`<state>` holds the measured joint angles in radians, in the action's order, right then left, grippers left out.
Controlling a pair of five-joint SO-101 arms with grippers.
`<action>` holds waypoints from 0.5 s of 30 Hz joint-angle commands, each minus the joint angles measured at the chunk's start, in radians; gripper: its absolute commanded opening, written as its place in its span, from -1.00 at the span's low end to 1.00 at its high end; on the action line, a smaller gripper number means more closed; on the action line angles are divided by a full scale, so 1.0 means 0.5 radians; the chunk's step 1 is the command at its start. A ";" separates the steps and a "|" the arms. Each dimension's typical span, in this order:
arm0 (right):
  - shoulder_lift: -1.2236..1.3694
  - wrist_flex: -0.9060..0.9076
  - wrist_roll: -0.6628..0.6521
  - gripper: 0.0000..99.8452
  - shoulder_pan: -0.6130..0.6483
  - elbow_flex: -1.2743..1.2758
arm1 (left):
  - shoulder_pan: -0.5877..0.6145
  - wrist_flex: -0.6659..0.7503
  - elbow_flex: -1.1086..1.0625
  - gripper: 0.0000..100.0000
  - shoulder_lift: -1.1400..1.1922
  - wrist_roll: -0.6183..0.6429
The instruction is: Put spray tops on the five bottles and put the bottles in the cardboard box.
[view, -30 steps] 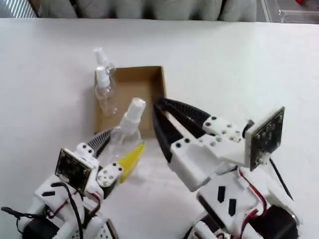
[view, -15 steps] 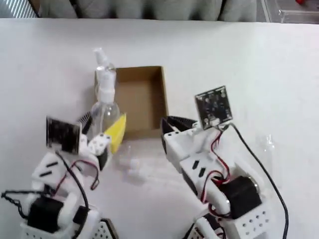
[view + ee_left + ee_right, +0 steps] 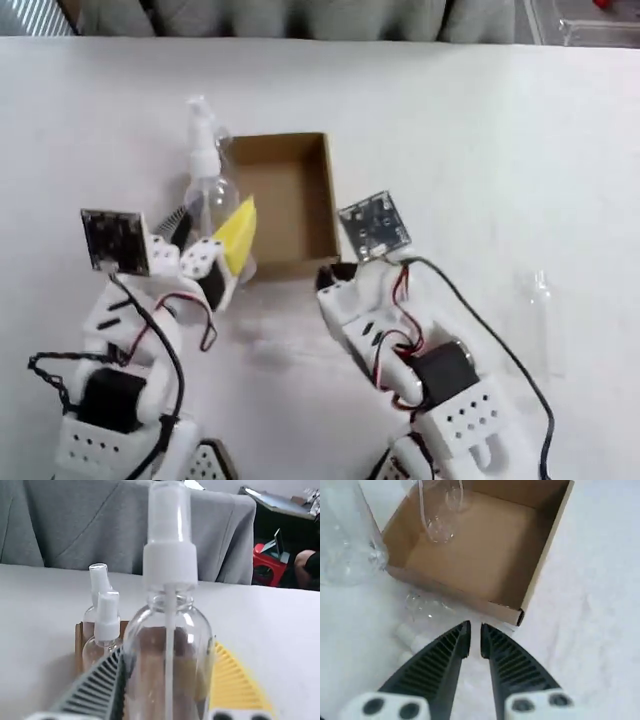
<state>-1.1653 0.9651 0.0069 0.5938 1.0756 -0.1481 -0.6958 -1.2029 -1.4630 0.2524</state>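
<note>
Observed two capped bottles (image 3: 102, 625) upright in cardboard box (image 3: 290, 195). Logged left claw (image 3: 208, 218) pinching third bottle (image 3: 167, 650), right claw (image 3: 474, 635) nearly pressed together.

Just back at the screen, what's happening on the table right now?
The left gripper holds a capped bottle upright at the cardboard box's near-left corner. Two more capped bottles stand in the box along its left wall. The right gripper, nearly shut and empty, sits just in front of the box. Another clear bottle lies on the table to the right.
</note>
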 commanded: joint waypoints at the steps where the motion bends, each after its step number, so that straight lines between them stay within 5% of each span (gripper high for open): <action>1: -0.023 0.017 -0.025 -0.97 0.192 -0.012 | 0.020 0.132 -0.114 -0.89 -0.287 0.037; 10: -0.351 0.038 -0.040 -0.97 0.557 0.120 | 0.020 0.132 -0.160 -0.95 -0.379 0.150; 15: -0.723 -0.284 -0.034 -0.97 0.582 0.433 | 0.020 0.135 -0.160 -0.95 -0.379 0.153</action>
<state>-1.4293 0.9268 0.0008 0.8746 1.2336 -0.1481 -0.6636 -1.2889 -1.6379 0.3168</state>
